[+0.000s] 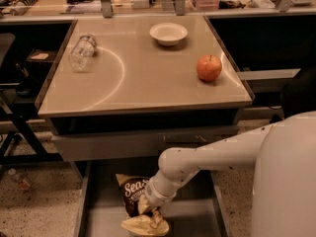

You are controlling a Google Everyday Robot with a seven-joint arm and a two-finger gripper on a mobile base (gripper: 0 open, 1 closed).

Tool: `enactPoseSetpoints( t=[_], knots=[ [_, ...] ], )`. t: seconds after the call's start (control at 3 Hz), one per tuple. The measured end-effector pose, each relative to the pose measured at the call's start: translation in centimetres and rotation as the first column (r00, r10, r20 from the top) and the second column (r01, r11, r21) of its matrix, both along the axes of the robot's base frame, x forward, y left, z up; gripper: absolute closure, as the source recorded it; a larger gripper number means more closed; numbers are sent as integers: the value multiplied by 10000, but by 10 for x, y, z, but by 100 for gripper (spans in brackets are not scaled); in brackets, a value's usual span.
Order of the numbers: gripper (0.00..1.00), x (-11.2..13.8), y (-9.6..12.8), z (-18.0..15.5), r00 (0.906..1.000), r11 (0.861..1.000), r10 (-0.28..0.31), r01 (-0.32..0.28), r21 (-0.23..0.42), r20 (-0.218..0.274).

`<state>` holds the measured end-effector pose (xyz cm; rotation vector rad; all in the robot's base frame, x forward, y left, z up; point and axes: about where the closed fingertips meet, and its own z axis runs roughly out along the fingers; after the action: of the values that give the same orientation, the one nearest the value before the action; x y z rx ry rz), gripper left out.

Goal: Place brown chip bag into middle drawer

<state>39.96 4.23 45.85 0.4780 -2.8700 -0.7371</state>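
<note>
Gripper (152, 216) hangs inside the open middle drawer (101, 225), near its middle; we see its fingers (157, 218) pinched on the crumpled pale-yellow end of the brown chip bag (131, 194), which rests on the drawer floor

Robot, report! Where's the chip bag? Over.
Gripper down in drawer, at bag. Bag inside drawer. Nothing in the way. Over.

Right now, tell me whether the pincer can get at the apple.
Probably not directly. The pincer is low in the middle drawer at the brown chip bag, and the tabletop lies between it and the apple. It would likely have to back out and rise first.
</note>
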Motion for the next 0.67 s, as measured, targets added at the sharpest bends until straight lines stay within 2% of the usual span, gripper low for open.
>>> enactPoseSetpoints(
  t=[0.67],
  knots=[
    [57,0,0,0,10000,10000,1,-1,0,-1]
  ],
)
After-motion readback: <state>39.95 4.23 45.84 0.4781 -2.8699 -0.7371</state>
